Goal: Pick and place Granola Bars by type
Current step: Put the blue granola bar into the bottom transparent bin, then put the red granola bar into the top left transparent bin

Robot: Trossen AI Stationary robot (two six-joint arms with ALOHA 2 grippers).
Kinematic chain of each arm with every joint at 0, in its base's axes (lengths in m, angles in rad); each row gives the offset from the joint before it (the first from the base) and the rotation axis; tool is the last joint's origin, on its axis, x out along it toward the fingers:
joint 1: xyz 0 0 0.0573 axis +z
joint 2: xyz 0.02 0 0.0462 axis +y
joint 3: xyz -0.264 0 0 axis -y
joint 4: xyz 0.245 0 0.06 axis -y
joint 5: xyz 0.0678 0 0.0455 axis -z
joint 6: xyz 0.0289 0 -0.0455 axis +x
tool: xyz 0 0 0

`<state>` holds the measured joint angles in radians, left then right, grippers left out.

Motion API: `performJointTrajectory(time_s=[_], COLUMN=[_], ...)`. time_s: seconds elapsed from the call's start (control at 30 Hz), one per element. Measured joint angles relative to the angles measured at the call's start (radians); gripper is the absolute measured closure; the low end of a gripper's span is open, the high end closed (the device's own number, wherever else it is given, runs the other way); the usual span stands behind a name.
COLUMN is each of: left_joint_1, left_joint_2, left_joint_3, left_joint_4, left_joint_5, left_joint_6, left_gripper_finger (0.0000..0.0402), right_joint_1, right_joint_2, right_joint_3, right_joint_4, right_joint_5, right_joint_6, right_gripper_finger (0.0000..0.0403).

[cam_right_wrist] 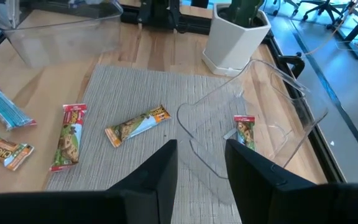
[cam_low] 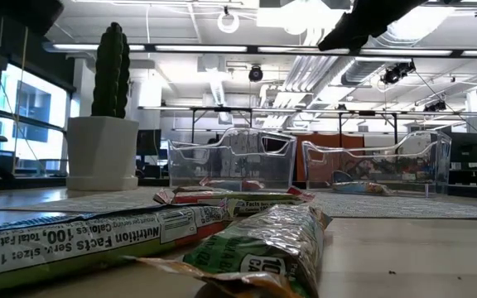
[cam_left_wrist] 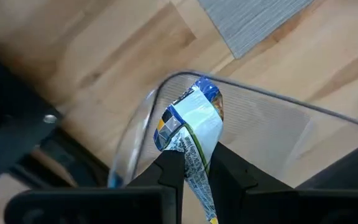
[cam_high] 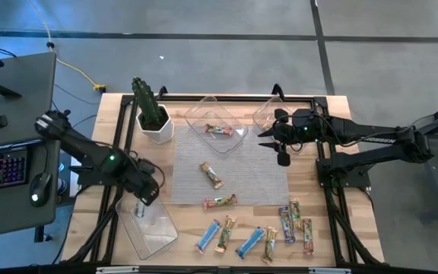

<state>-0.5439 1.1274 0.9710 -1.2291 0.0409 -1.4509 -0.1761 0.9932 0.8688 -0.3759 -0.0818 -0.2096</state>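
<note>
My left gripper (cam_high: 143, 198) is over the clear tray (cam_high: 149, 224) at the table's near left corner, shut on a blue-and-silver granola bar (cam_left_wrist: 191, 124). My right gripper (cam_right_wrist: 201, 167) is open, hovering near the far-right clear tray (cam_high: 267, 114), touching nothing. A red-tan bar (cam_high: 219, 130) lies flat in the far middle tray (cam_high: 216, 122). Two bars (cam_high: 212, 174) (cam_high: 220, 202) lie on the grey mat. Several more bars (cam_high: 268, 236), blue, green-gold and red-tan, lie in a loose row along the table's near edge. My left gripper pinches the blue-and-silver bar between its two fingers (cam_left_wrist: 173, 174), across the wrapper near one end (cam_left_wrist: 196, 163). It comes from above, pointing down. Most of the bar sticks out past the fingertips into the tray's opening (cam_left_wrist: 166, 84). Whether its far end touches the tray floor, I cannot tell.
A cactus in a white pot (cam_high: 153, 118) stands at the mat's far left corner. The grey mat (cam_high: 257, 171) covers the table's middle. A desk with a keyboard (cam_high: 2, 167) and mouse stands left of the table. In the low view, bars (cam_low: 255, 240) lie close in front.
</note>
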Motion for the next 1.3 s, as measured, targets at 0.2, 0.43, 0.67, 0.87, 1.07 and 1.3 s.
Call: performJointTrajectory(time_s=[0.2, 0.43, 0.67, 0.87, 1.07, 1.3], left_joint_1=[-0.046, -0.046, -0.046, -0.045, -0.045, -0.045], left_joint_2=[0.037, 0.103, 0.143, 0.167, 0.167, 0.167], left_joint_3=[-0.138, -0.237, -0.242, -0.242, -0.195, 0.019], left_joint_4=[0.146, 0.2, 0.258, 0.275, 0.302, 0.252], left_joint_5=[0.104, 0.172, 0.149, 0.126, 0.108, -0.082], left_joint_6=[-0.013, 0.026, 0.059, 0.114, 0.13, 0.249], left_gripper_finger=[0.0354, 0.0354, 0.0331, 0.0287, 0.0276, 0.0275], right_joint_1=[0.0, 0.0, 0.0, 0.0, 0.0, 0.0], right_joint_2=[0.0, 0.0, 0.0, 0.0, 0.0, 0.0], right_joint_3=[0.0, 0.0, 0.0, 0.0, 0.0, 0.0], right_joint_4=[0.0, 0.001, 0.0, 0.0, 0.017, 0.031], right_joint_5=[0.0, -0.001, -0.001, 0.0, 0.081, 0.143], right_joint_6=[0.0, -0.026, -0.026, -0.026, -0.041, -0.074], right_gripper_finger=[0.0284, 0.0284, 0.0284, 0.0284, 0.0284, 0.0284])
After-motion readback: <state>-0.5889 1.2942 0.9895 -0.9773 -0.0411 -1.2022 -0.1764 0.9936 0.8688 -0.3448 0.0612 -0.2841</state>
